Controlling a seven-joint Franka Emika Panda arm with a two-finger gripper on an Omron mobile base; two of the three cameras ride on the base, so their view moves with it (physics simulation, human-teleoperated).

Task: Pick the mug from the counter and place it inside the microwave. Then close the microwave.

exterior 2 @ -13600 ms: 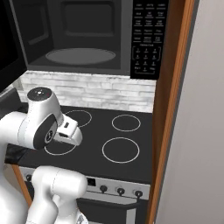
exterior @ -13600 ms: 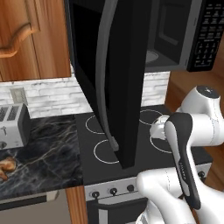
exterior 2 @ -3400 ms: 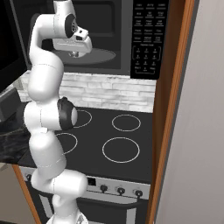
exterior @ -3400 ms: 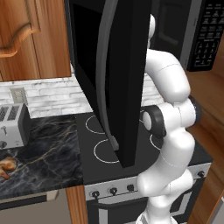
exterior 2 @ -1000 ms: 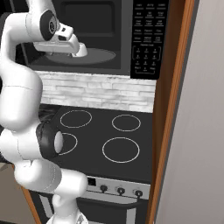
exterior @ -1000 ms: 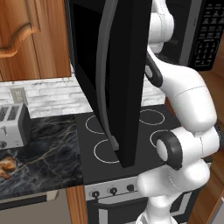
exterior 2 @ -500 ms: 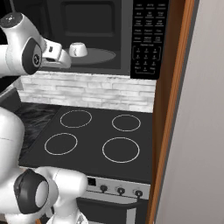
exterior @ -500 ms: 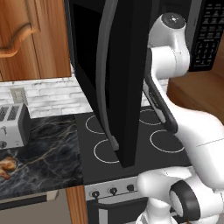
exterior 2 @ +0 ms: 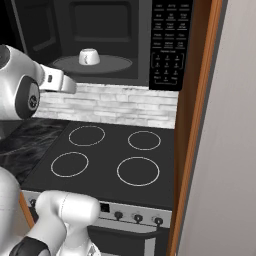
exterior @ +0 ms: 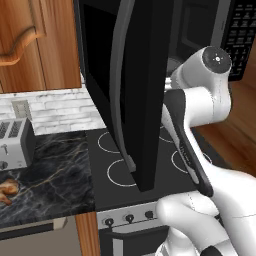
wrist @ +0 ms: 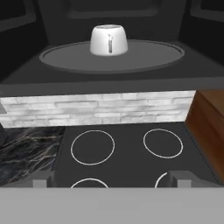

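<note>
Over at the left the toaster point(exterior: 15, 144) sits on the counter point(exterior: 47, 182). The microwave point(exterior 2: 100, 40) door point(exterior: 137, 90) hangs open; the mug point(exterior 2: 89, 56) rests upside down on its turntable point(exterior 2: 92, 65). The gripper point(wrist: 112, 179) is spread wide, holding nothing, above 4 stovetop point(exterior 2: 107, 155) rings.

Black counter point(exterior: 55, 175): silver toaster point(exterior: 15, 145) at back, brown pastry point(exterior: 7, 190) near front edge. Round plate point(wrist: 111, 57) inside microwave point(exterior 2: 107, 45): white mug point(wrist: 109, 40) sits upside down.

Toaster point(exterior: 15, 142) cut by left edge
</note>
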